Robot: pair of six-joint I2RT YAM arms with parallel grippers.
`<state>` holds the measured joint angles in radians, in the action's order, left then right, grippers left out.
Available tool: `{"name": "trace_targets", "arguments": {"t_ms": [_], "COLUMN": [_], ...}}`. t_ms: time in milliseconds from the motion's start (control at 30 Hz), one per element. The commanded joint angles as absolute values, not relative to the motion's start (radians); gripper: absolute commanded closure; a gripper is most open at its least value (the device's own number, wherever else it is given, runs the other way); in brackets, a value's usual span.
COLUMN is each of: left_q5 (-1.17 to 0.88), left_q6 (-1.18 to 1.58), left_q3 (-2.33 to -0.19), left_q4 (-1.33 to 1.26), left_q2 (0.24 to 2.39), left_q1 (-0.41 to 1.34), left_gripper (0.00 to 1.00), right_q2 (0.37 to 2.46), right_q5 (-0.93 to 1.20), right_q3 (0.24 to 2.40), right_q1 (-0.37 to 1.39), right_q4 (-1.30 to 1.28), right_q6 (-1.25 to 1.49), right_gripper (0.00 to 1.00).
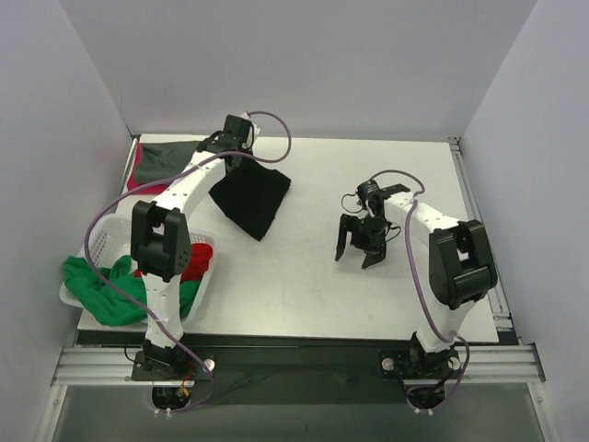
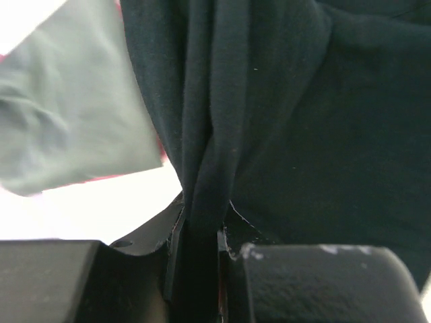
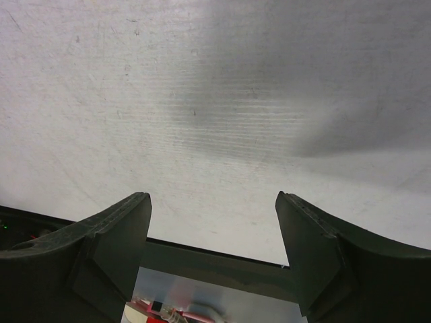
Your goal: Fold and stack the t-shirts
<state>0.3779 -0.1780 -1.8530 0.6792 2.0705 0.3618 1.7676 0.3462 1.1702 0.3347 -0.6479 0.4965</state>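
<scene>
At the table's far left, my left gripper (image 1: pixel 237 155) is shut on a bunched edge of the black t-shirt (image 1: pixel 250 198), which hangs down from it and spreads onto the table. The left wrist view shows the black t-shirt (image 2: pixel 303 121) pinched between the jaws of the left gripper (image 2: pixel 201 225). A folded grey-green t-shirt (image 1: pixel 170 153) lies to the left of it on a pink-red one (image 1: pixel 138 173); the grey-green t-shirt (image 2: pixel 67 128) also shows in the wrist view. A green t-shirt (image 1: pixel 97 285) and a red one (image 1: pixel 198 262) lie in the basket. My right gripper (image 1: pixel 357 250) hovers open over bare table, the right gripper (image 3: pixel 212 208) holding nothing.
A white perforated basket (image 1: pixel 109 241) stands at the near left corner, partly behind the left arm. The white table (image 1: pixel 304 285) ends at a metal rail at the front. Grey walls close in on three sides.
</scene>
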Motion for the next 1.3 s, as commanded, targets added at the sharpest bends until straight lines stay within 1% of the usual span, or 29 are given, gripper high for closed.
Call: {"name": "trace_targets", "arguments": {"t_ms": [0,267,400,533,1267], "left_q5": [0.414,0.391,0.367,0.345,0.178], "left_q6": [-0.25,-0.304,-0.318,-0.337,-0.238], "left_q3": [-2.006,-2.255,-2.419,-2.485,-2.497], "left_q4": [0.673,0.747,0.795,0.813,0.808], "left_q2": [2.054,2.143,2.195,2.223,2.163], "left_q1": [0.331,0.278,0.255,0.232,0.08], "left_gripper": [1.0,1.0,1.0,1.0,1.0], "right_q2": [1.715,1.717,1.71,1.704,1.703], "right_q5": [0.33,0.328,0.325,0.319,0.307], "right_q3": [1.161,1.149,1.131,1.111,1.074], "right_q1": [0.333,0.334,0.334,0.333,0.356], "right_q4": [-0.706,-0.721,-0.723,-0.721,-0.719], "right_q6": [0.489,0.494,0.497,0.499,0.502], "right_gripper": [0.23,0.23,0.23,0.23,0.23]}}
